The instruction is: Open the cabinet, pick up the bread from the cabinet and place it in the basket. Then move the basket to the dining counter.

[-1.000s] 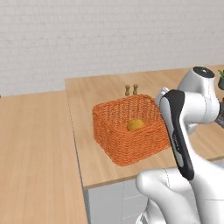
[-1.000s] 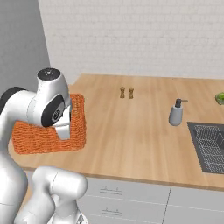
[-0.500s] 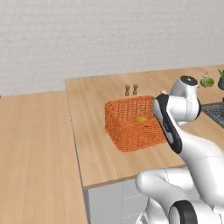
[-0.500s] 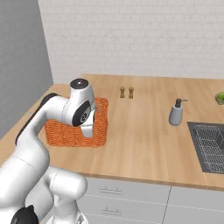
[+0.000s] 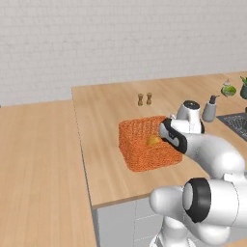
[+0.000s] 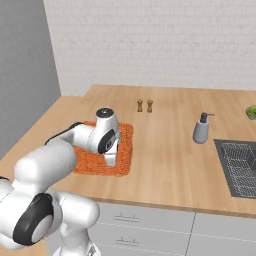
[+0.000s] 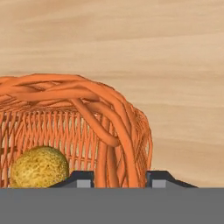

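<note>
The gripper [image 7: 118, 181] straddles the basket's [image 5: 140, 144] right-hand wall, one fingertip [image 7: 83, 179] inside and one outside, clenched on the woven rim; the arm hides this grip from both base cameras. The bread [image 5: 153, 140] lies inside the basket, near that wall, partly hidden behind the arm. The basket rests flat on the dining counter [image 5: 106, 106], its long axis roughly along the front edge. Beyond the basket stand two shakers [image 5: 144, 99]; well to its right are a soap dispenser [image 6: 201, 128] and a sink [image 6: 240, 167].
</note>
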Robot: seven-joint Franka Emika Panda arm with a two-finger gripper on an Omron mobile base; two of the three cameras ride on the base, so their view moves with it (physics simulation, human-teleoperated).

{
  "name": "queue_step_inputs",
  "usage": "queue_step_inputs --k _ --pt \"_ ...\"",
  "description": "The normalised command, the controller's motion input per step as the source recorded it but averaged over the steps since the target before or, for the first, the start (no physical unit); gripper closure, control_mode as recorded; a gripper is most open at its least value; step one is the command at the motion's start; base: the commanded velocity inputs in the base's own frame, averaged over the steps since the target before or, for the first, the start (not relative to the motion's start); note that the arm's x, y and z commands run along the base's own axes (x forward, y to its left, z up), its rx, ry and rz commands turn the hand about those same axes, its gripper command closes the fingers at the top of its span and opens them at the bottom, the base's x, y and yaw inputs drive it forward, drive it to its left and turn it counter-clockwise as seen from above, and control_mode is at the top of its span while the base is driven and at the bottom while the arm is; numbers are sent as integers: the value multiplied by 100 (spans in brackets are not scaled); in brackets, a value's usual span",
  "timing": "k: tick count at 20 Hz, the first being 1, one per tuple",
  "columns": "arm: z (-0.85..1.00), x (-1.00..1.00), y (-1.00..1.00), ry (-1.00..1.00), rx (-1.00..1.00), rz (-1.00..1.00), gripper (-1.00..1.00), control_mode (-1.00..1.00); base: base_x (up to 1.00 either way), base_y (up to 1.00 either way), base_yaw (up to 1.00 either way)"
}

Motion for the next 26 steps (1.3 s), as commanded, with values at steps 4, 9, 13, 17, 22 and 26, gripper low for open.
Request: queue_step_inputs --k 4,9,13,17,22,26 --pt "-52 9 -2 12 0 6 100 -100 0 0 0" --pt "-15 5 1 3 0 5 -100 -100 0 0 0" --pt "52 -10 1 -23 1 15 -100 -100 0 0 0" --pt "48 -32 0 -35 3 21 -100 -100 0 0 0" --pt "62 -76 11 -36 0 28 -100 -100 0 0 0" --pt "75 -77 28 -35 0 39 -100 -100 0 0 0"
